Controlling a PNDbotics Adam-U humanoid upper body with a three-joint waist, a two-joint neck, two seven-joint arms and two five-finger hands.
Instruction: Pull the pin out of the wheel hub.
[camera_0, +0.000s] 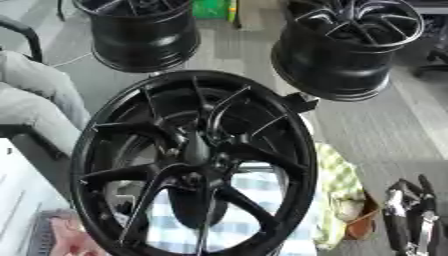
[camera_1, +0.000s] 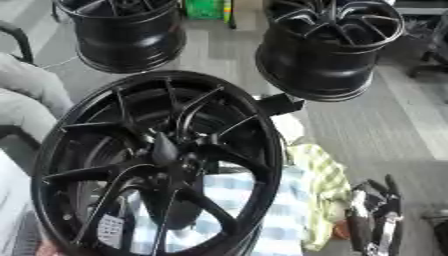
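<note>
Fills the centre and lower left of the frame: a large black wheel hub (camera_0: 194, 162), face toward the camera, thin spokes fanning out from a dark middle. Cannot tell the pin apart from the dark centre of the hub, where the spokes meet. Behind the lower spokes, showing through the gaps: a blue and white checked cloth (camera_0: 249, 200). Just to the right of the rim, a yellow and green checked cloth (camera_1: 319, 180), bunched up, and beside it something small and brown (camera_0: 360, 225).

At the lower right corner: the right hand (camera_0: 411, 215), black with silver parts, fingers up and fairly straight, apart, holding nothing, clear of the hub. No sign of the left hand in either view.

Upper left of the frame: a second black wheel (camera_0: 144, 30) up above the grey floor (camera_0: 367, 135), barrel side down. Upper right: a third black wheel (camera_1: 328, 45), spokes up, just above the top right edge of the big hub. At the top edge between them, a green object (camera_1: 203, 9). Along the left edge, a seated person's legs in grey trousers with a dark armrest above them.
</note>
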